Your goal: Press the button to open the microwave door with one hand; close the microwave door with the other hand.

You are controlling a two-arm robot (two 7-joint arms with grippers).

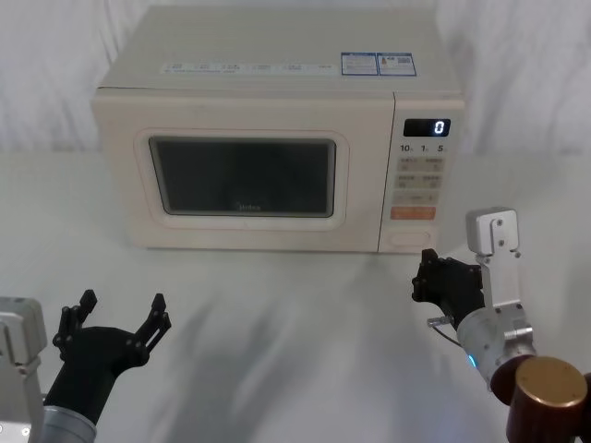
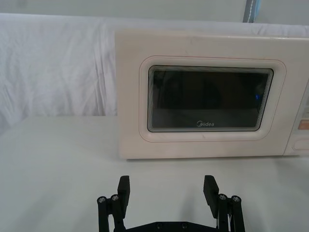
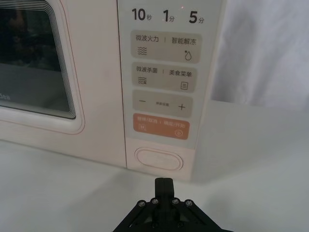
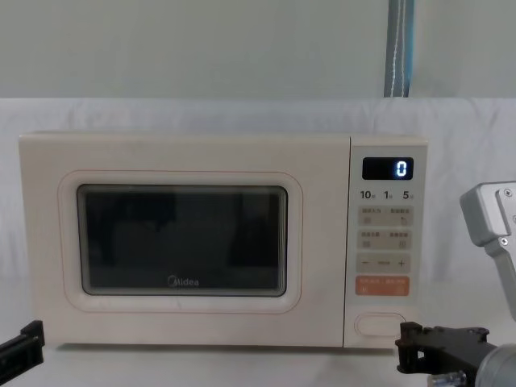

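Hovering just in front of the button (image 3: 159, 160), my right end effector (image 3: 164, 181) has its fingers pressed together into one narrow tip, with a small gap to the panel. The button sits at the bottom of the control panel, under the orange key (image 3: 158, 129). From the head view, my right end effector (image 1: 427, 276) hides part of the surface (image 1: 277, 314) below the microwave's right corner. The microwave door (image 1: 242, 176) is closed flush, its window too dark to see inside. My left end effector (image 1: 120, 318) waits low at the near left with fingers spread wide, well apart from the door, with bare surface between. From the chest view all but its tip (image 4: 24, 343) is cut off by the edge.
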